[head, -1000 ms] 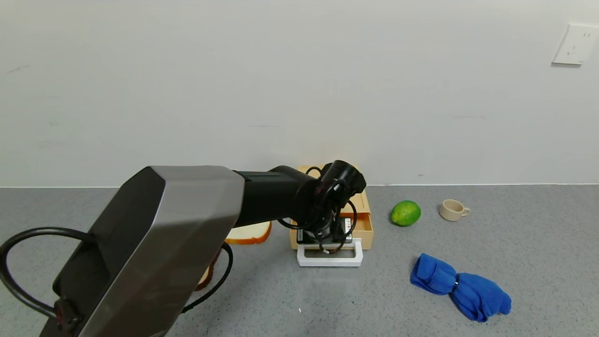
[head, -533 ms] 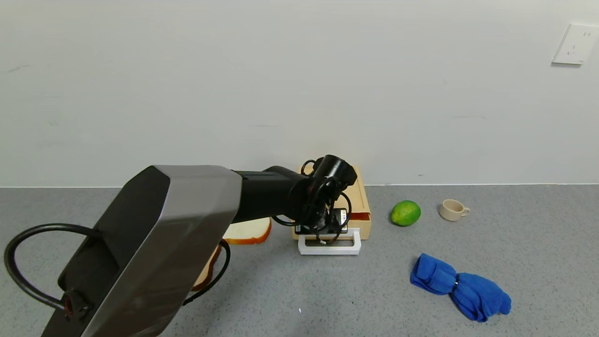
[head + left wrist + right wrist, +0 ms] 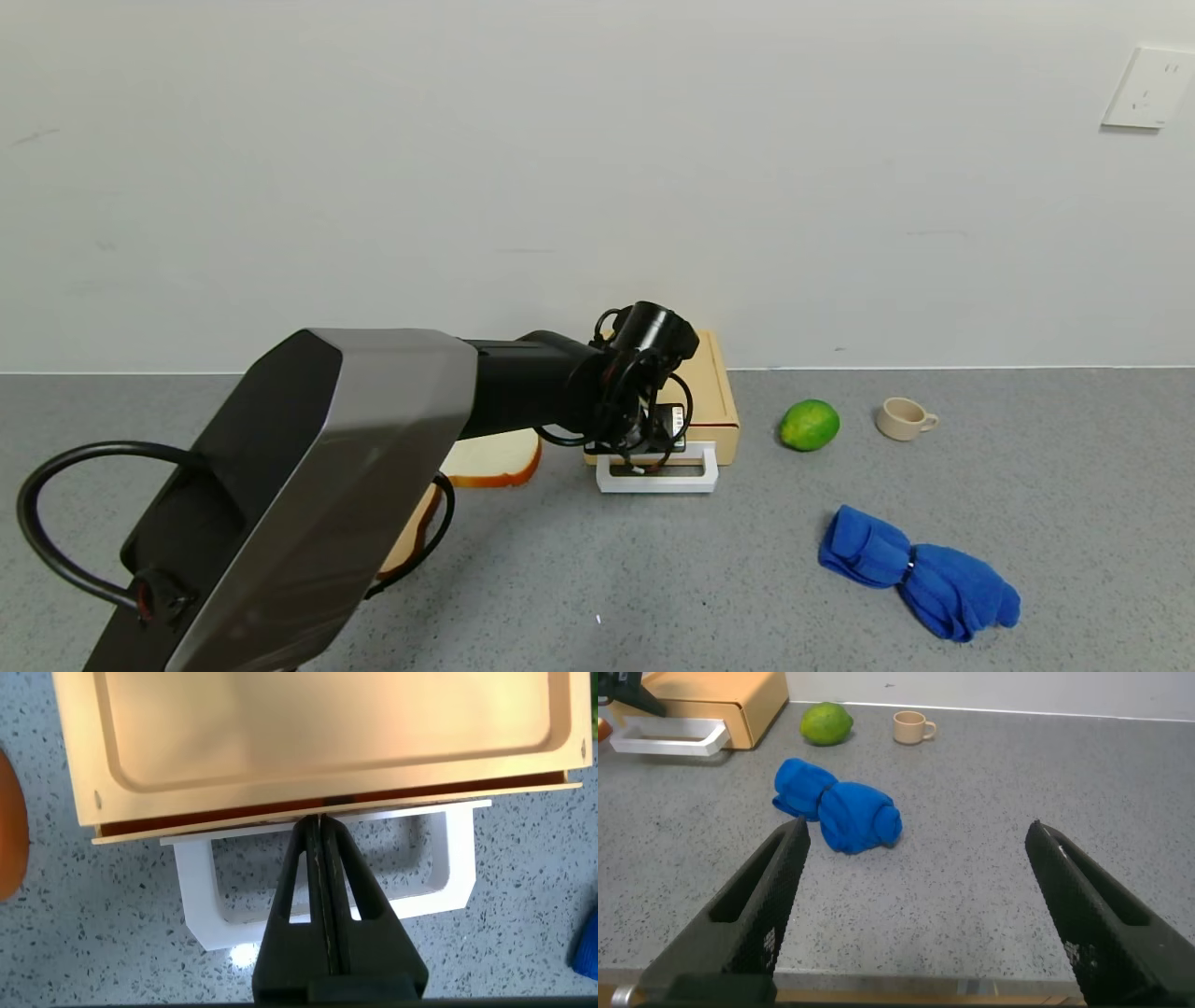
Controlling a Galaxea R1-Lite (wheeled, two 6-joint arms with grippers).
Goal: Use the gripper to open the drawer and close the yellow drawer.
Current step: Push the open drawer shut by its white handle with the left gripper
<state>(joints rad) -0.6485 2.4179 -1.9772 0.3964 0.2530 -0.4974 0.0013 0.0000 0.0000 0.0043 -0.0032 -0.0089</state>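
The pale yellow-tan drawer box (image 3: 717, 392) stands against the wall, with its white loop handle (image 3: 658, 481) facing me. The drawer front sits flush with the box, with only a thin dark seam showing in the left wrist view (image 3: 318, 737). My left gripper (image 3: 644, 455) is shut and empty. Its tips (image 3: 320, 821) press against the drawer front, reaching over the handle's outer bar (image 3: 201, 905). My right gripper (image 3: 917, 829) is open and empty, low over the table's near right part, and is out of the head view.
A bread slice (image 3: 495, 459) lies left of the box, and another (image 3: 411, 551) is partly hidden under my left arm. A green lime (image 3: 809, 425) and a small beige cup (image 3: 904, 418) sit to the right. A blue cloth (image 3: 920, 571) lies nearer me.
The open drawer has slid back into its box, toward the wall. My shut left gripper has moved forward with it, staying at the drawer front.
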